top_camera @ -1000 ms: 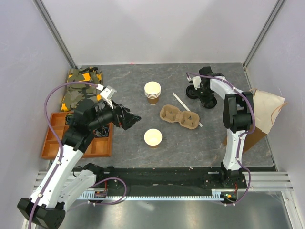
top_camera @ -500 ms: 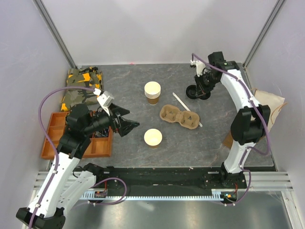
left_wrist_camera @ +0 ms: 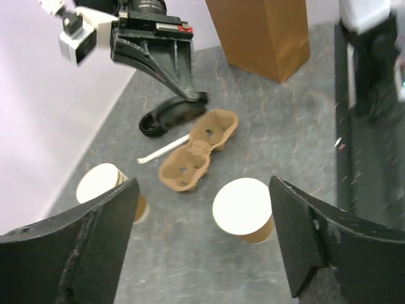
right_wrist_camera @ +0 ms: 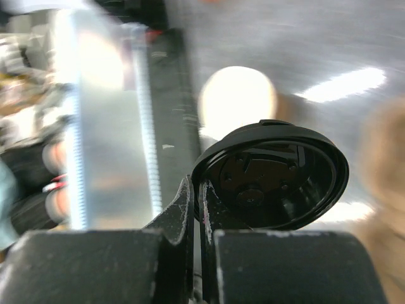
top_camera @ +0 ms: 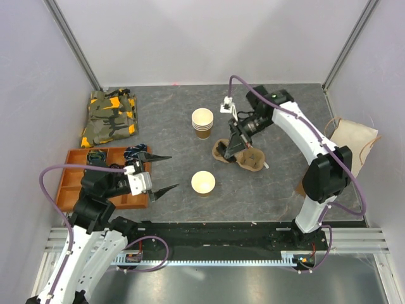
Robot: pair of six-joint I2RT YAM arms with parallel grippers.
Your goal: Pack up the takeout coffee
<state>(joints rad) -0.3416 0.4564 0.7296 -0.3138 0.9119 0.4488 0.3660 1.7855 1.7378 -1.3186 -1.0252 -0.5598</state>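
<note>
Grey tabletop (top_camera: 164, 114): right gripper (right_wrist_camera: 195, 190) pinches the black lid (right_wrist_camera: 272, 177) by its rim; left gripper (top_camera: 173, 171) spread wide, paper cup (top_camera: 203, 182) just ahead of it

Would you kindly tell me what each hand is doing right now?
Left hand: open, empty.
Right hand: closed on the round black plastic lid.

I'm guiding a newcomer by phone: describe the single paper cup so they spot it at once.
On the grey table, find the cardboard cup carrier near the middle. The single cup stands just nearer the arm bases, left of it. Unlike the stack of cups farther back, it is one cup, alone and lidless.
</note>
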